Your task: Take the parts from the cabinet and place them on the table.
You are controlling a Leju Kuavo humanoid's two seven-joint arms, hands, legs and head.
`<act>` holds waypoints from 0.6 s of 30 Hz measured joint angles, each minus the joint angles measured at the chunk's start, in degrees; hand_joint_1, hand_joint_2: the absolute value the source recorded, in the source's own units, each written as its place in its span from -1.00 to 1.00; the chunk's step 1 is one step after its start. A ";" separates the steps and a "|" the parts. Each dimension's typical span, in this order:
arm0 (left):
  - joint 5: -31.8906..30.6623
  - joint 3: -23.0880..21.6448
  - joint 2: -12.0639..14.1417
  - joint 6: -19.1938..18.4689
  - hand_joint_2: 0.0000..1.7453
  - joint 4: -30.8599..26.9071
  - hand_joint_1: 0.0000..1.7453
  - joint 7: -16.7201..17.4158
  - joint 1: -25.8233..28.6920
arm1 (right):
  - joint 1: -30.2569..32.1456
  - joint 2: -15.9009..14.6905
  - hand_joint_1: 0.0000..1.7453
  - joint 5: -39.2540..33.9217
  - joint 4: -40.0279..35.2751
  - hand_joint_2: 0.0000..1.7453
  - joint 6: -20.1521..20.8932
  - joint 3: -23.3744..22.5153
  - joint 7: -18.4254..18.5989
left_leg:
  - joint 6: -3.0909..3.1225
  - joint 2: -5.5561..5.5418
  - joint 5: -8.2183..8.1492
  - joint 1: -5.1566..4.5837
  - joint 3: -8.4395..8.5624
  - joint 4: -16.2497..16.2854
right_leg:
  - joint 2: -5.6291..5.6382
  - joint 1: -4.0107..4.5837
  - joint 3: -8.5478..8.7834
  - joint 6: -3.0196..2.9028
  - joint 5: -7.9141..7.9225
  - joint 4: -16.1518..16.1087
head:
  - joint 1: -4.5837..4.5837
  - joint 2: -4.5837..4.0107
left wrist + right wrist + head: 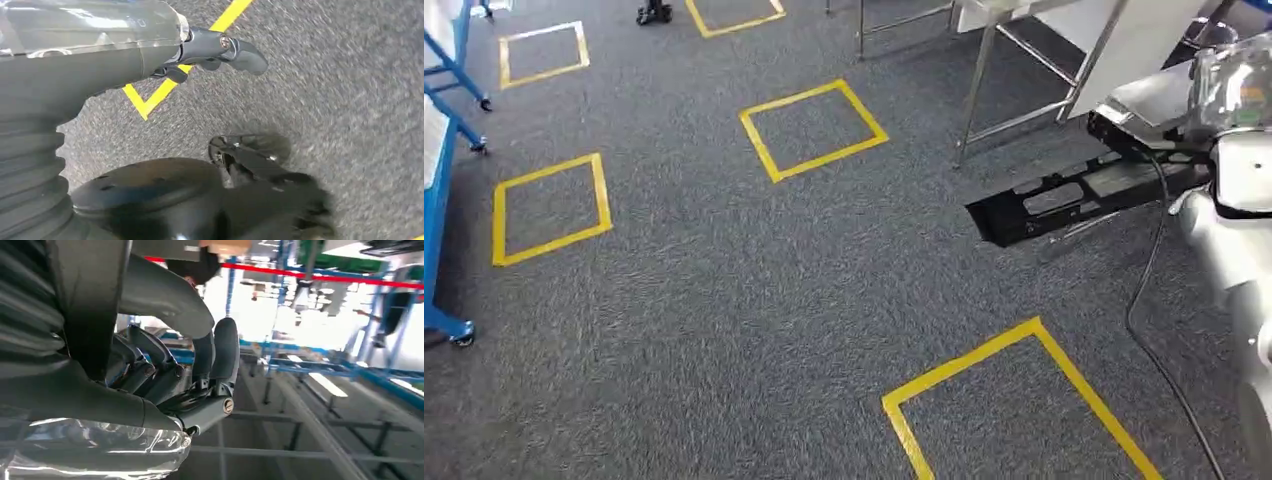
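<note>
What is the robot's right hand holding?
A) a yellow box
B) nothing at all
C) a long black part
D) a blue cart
C: in the head view a long black part sticks out from the right arm over the carpet, and in the right wrist view the right hand has its fingers curled around something dark.

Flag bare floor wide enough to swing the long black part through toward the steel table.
Freest: carpet between the middle yellow square, the left square and the near square. Crowded: upper right, where the black part hangs beside the steel table's legs, and the left edge along the blue rack.
</note>
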 joint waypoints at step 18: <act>0.22 0.04 -0.33 0.66 1.00 0.11 -1.00 -0.44 0.29 | -0.19 1.18 1.00 -0.26 1.29 1.00 -0.07 0.00 -0.41 | 2.95 2.48 10.16 0.07 7.12 -17.97 | -1.29 -0.76 -6.71 3.53 -4.03 12.83 | 0.09 0.00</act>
